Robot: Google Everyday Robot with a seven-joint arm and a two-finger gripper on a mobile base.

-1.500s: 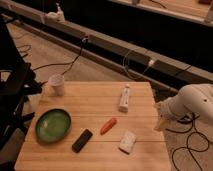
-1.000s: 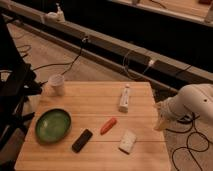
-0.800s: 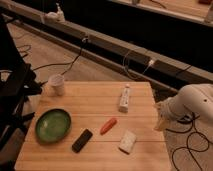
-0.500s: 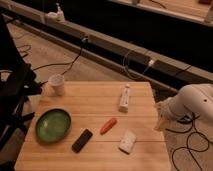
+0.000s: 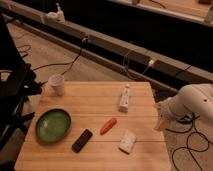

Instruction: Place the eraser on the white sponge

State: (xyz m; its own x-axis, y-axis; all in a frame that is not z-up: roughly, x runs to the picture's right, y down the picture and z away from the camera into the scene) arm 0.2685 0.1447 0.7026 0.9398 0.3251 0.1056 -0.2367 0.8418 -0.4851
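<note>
The black eraser (image 5: 82, 140) lies flat on the wooden table (image 5: 95, 107), near its front, right of the green bowl. The white sponge (image 5: 128, 141) lies to its right, near the table's front right corner. The orange carrot-shaped item (image 5: 108, 125) lies between and a little behind them. My gripper (image 5: 162, 121) hangs from the white arm (image 5: 192, 102) just off the table's right edge, to the right of the sponge and apart from it. It holds nothing that I can see.
A green bowl (image 5: 52, 125) sits at the front left, a white cup (image 5: 57, 84) at the back left, and a white tube (image 5: 124, 98) at the back right. Cables lie on the floor behind and right of the table. Dark equipment stands at the left.
</note>
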